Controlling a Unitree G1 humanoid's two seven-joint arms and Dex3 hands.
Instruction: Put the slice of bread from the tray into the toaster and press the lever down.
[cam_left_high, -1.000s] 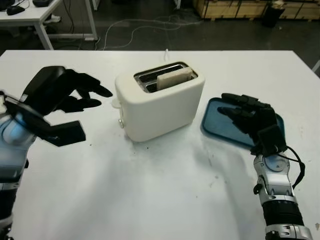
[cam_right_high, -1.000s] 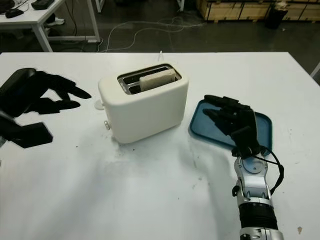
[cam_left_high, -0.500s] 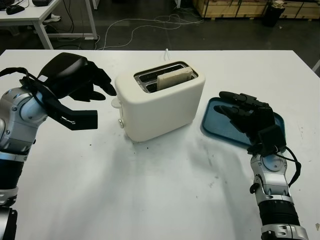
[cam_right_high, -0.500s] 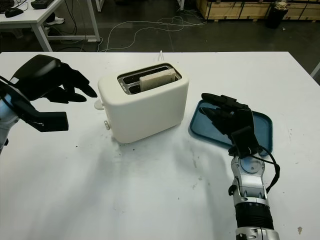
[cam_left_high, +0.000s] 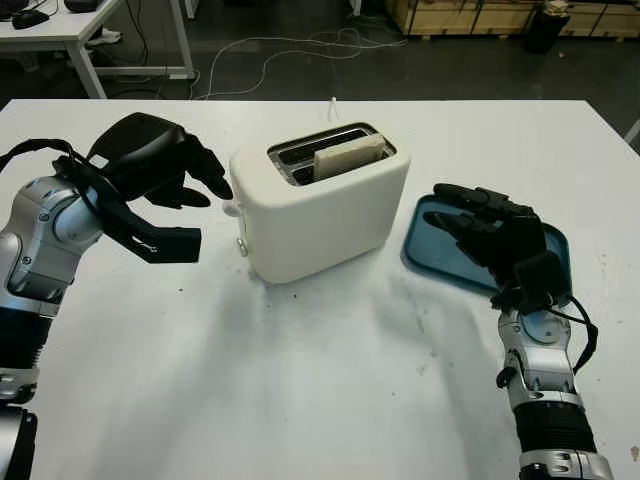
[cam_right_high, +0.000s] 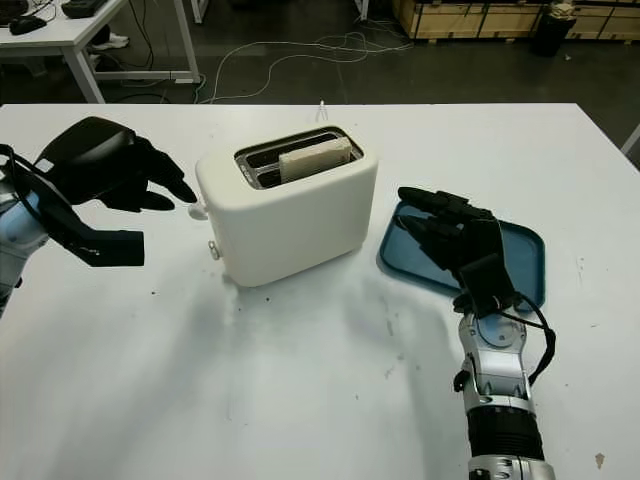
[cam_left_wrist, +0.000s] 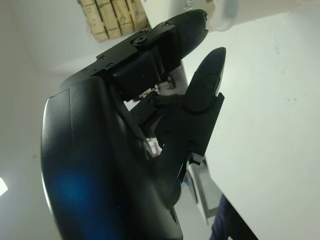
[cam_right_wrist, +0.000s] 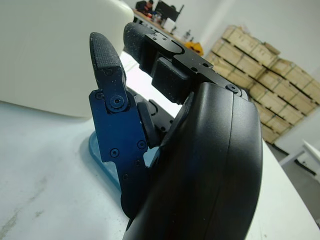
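Note:
A cream toaster (cam_left_high: 320, 210) stands mid-table with the slice of bread (cam_left_high: 350, 155) upright in its near slot, top edge sticking out. Its small white lever (cam_left_high: 232, 207) juts from the left end, still high. My left hand (cam_left_high: 212, 190) is open beside that end, fingertips close over the lever; whether they touch it I cannot tell. In the left wrist view the lever knob (cam_left_wrist: 225, 15) sits just past a fingertip (cam_left_wrist: 192, 30). My right hand (cam_left_high: 450, 208) hovers open over the blue tray (cam_left_high: 422, 248), right of the toaster.
The white table (cam_left_high: 300, 380) runs wide in front of the toaster. A white cord (cam_left_high: 333, 104) leaves the toaster's back. Beyond the table's far edge lie floor cables, another desk (cam_left_high: 70, 30) and wooden pallets (cam_left_high: 470, 15).
My left hand has moved slightly right and down, still just beside the toaster's lever end. The right hand has barely shifted over the tray.

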